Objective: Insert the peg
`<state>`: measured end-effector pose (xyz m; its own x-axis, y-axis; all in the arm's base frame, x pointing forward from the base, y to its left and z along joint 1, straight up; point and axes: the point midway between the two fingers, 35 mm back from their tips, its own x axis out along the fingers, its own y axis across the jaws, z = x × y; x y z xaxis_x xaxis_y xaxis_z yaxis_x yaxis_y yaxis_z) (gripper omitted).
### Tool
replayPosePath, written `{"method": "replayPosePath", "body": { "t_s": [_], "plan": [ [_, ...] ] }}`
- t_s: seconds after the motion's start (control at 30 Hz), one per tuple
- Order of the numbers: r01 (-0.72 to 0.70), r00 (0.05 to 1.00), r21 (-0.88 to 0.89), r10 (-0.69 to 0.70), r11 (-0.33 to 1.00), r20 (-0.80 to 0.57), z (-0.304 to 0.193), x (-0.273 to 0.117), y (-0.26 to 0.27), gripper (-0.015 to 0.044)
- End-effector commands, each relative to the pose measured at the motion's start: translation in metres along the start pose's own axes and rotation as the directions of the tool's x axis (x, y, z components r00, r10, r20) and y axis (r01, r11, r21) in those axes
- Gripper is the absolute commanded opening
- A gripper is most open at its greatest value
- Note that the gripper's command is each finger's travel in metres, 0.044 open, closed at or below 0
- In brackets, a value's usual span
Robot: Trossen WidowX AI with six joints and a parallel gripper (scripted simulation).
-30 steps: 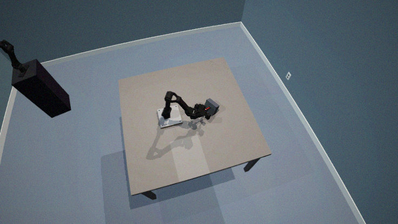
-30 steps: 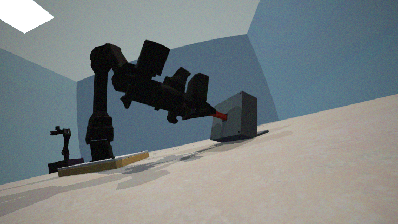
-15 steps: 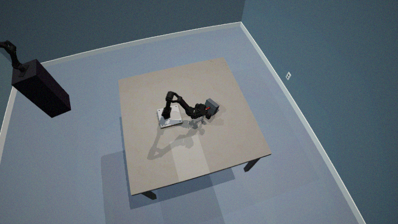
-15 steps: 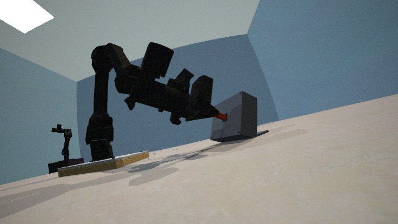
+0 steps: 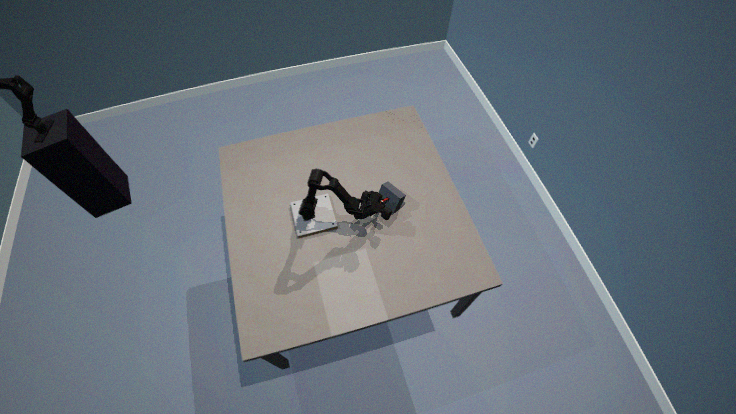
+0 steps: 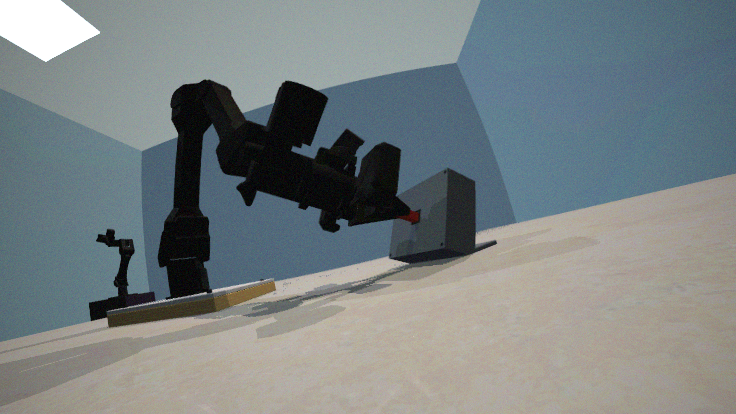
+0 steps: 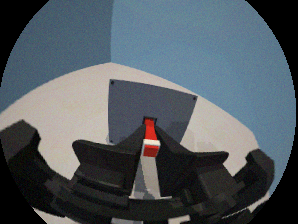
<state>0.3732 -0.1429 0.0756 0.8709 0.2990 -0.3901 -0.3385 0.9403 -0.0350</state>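
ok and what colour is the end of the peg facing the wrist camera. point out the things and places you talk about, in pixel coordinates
Red with a white edge; the wrist view shows the peg (image 7: 151,149) best.

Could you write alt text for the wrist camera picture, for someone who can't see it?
A red peg with a white-rimmed end is pinched between the two dark fingers of the gripper, its far end at the square hole in a gray panel. Behind are a pale tabletop and blue walls.

You're in bare robot lab or test room: black arm (image 5: 337,189) (image 6: 187,169) bolted-looking on white plate (image 5: 329,208) (image 6: 241,287) atop desk (image 5: 319,308) (image 6: 514,334); grey block (image 5: 393,194) (image 6: 459,216) (image 7: 150,102) ahead of tool (image 5: 387,205) (image 6: 404,212) (image 7: 149,127); second arm (image 5: 26,100) (image 6: 123,262) behind tool, on dark pedestal (image 5: 77,164) (image 6: 102,308); plain blue walls (image 5: 617,102) (image 6: 617,102) (image 7: 200,45).
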Motion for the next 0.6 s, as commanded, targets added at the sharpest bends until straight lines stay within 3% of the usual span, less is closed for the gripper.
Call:
{"method": "replayPosePath", "body": {
  "t_s": [0.0,0.3,0.57],
  "plan": [
    [0.004,1.0,0.002,-0.004,1.0,0.0,0.0011,0.0015,-0.0018,0.0],
    [0.0,1.0,0.001,0.0,1.0,0.0,-0.0001,0.0006,-0.0001,0.0],
    [0.0,1.0,0.001,0.0,1.0,0.0,-0.0001,0.0006,-0.0001,0.021]
  ]
}}
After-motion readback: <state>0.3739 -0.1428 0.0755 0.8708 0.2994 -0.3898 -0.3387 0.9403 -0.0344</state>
